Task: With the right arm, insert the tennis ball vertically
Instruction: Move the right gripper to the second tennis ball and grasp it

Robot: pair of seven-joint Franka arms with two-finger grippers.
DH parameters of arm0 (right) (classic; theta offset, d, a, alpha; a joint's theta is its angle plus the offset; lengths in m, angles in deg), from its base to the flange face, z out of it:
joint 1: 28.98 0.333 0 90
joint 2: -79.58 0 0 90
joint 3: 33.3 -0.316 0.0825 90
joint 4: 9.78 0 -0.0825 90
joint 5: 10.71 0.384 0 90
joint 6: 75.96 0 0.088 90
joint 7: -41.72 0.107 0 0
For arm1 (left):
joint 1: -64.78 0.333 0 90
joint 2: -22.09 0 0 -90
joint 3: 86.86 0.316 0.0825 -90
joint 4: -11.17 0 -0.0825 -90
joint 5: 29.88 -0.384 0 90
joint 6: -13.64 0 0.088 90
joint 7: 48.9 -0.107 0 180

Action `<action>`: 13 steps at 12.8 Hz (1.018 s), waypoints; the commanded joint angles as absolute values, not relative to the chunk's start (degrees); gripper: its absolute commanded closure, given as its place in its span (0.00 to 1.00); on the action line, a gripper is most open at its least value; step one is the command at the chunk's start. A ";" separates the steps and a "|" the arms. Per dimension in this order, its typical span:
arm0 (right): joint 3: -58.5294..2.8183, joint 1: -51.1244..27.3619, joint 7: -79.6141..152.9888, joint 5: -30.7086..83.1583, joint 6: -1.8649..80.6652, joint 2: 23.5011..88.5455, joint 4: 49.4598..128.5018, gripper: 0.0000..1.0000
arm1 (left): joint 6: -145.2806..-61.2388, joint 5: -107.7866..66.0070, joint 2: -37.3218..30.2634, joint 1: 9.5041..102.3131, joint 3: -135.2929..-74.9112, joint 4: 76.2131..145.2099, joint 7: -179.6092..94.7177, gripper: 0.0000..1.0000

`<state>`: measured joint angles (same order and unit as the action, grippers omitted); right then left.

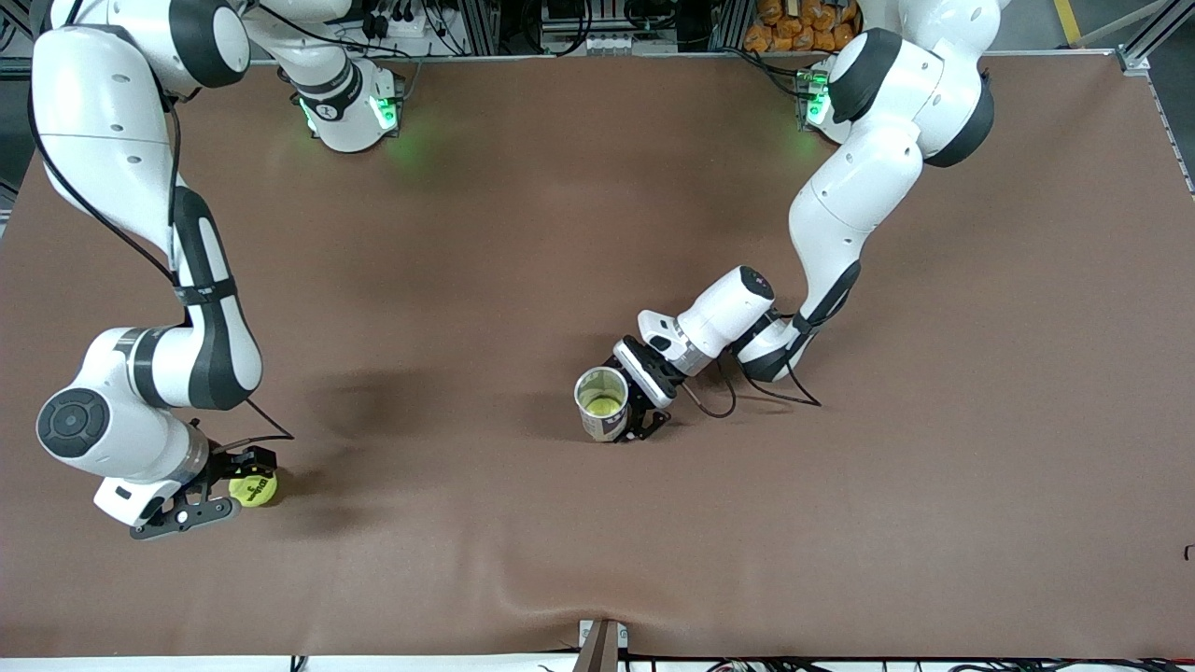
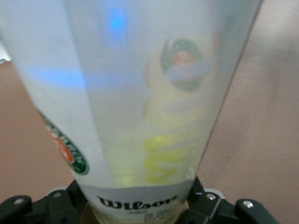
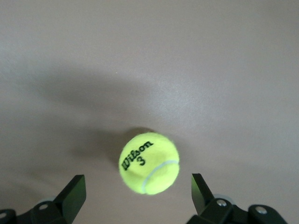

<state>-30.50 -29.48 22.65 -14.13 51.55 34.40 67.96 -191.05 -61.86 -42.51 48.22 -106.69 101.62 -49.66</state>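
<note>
A yellow tennis ball (image 1: 254, 489) marked "Wilson 3" lies on the brown table near the right arm's end. My right gripper (image 1: 233, 487) is still well above it, open and not touching it. In the right wrist view the ball (image 3: 149, 162) sits between the two black fingertips (image 3: 73, 192) of the right gripper (image 3: 138, 198). My left gripper (image 1: 628, 403) is shut on an upright clear Wilson ball can (image 1: 602, 403) at mid table, open end up, with a yellow ball inside. The can (image 2: 140, 93) fills the left wrist view.
The brown mat (image 1: 840, 513) has a raised wrinkle at its edge nearest the front camera, by a bracket (image 1: 602, 644). A black cable (image 1: 747, 397) trails on the table beside the left wrist.
</note>
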 commanded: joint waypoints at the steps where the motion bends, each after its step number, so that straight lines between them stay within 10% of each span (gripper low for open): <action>1: -31.63 -30.39 19.05 -15.37 52.28 33.35 67.39 0.00 | -190.00 -63.01 -43.56 48.44 -105.41 101.18 -49.78 0.15; 13: -31.63 -30.65 9.21 -15.54 55.87 29.13 67.21 0.00 | -190.00 -63.37 -43.56 48.52 -105.41 101.17 -49.86 0.14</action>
